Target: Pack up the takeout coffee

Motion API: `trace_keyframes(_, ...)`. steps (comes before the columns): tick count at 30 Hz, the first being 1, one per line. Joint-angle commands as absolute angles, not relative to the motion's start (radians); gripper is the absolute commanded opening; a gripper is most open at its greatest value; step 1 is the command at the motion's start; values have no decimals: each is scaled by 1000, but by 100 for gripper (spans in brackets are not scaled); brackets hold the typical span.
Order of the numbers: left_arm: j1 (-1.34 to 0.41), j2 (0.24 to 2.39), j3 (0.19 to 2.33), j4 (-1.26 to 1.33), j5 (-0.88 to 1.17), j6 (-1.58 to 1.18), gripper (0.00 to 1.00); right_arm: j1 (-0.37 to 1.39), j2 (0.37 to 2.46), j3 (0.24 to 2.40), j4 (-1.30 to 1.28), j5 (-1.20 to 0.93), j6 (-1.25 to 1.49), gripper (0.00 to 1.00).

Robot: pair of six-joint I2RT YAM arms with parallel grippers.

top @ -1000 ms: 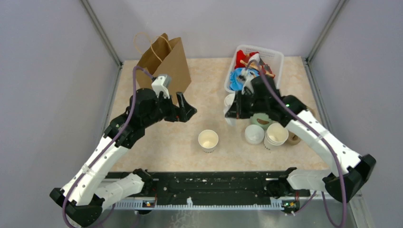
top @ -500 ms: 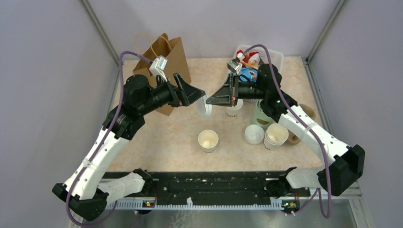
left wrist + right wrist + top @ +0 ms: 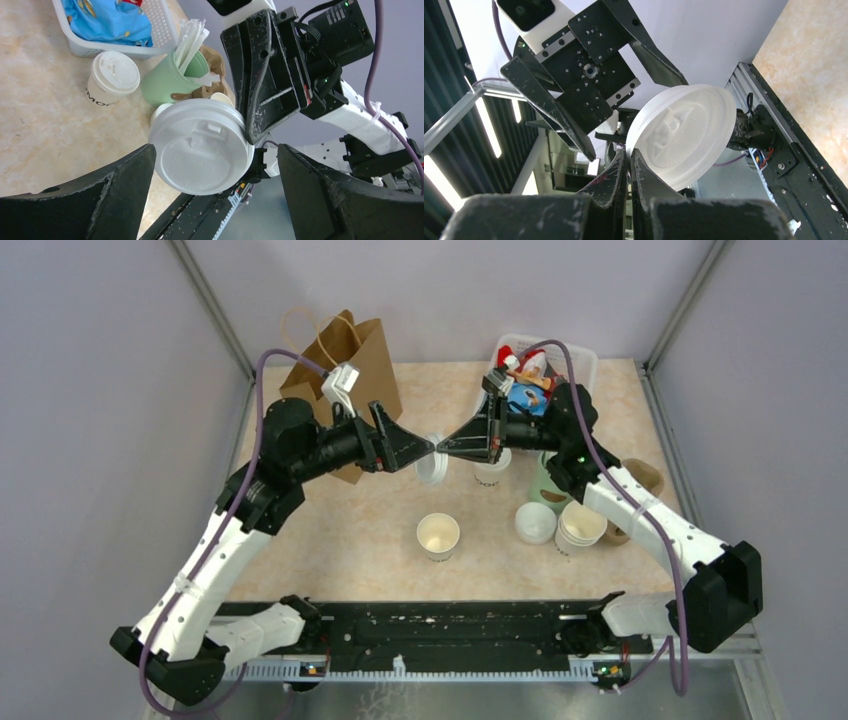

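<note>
Centre frame, the right tool (image 3: 628,152) pinches a white plastic lid (image 3: 202,145) by its rim above the tabletop (image 3: 340,530). The left tool (image 3: 418,452) stands wide open, the lid between its jaws

You're in a robot lab cell: plain grey partition walls (image 3: 90,390) on aluminium posts (image 3: 213,312) box in your beige marble-patterned tabletop (image 3: 340,530).
</note>
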State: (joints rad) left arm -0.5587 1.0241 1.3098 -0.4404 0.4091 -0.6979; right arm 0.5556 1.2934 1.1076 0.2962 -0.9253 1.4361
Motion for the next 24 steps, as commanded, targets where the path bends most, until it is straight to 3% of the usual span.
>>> trace_keyframes(1, -556, 1045, 1306, -431, 507, -655, 98, 544, 1279, 1109, 327, -918, 1445, 0)
trace_keyframes(5, -556, 1063, 1300, -406, 566, -646, 97, 545, 1278, 1110, 320, -912, 1442, 0)
trace_keyframes(15, -556, 1092, 1321, -454, 573, -602, 82, 544, 1278, 1111, 323, -904, 1443, 0)
trace_keyframes(17, -556, 1089, 1326, -469, 553, -598, 83, 545, 1276, 1108, 324, -902, 1442, 0)
trace_keyframes(20, -555, 1077, 1339, -498, 509, -576, 93, 545, 1272, 1104, 317, -902, 1440, 0)
trace_keyframes(24, -554, 1072, 1357, -521, 472, -554, 94, 545, 1270, 1098, 324, -904, 1444, 0)
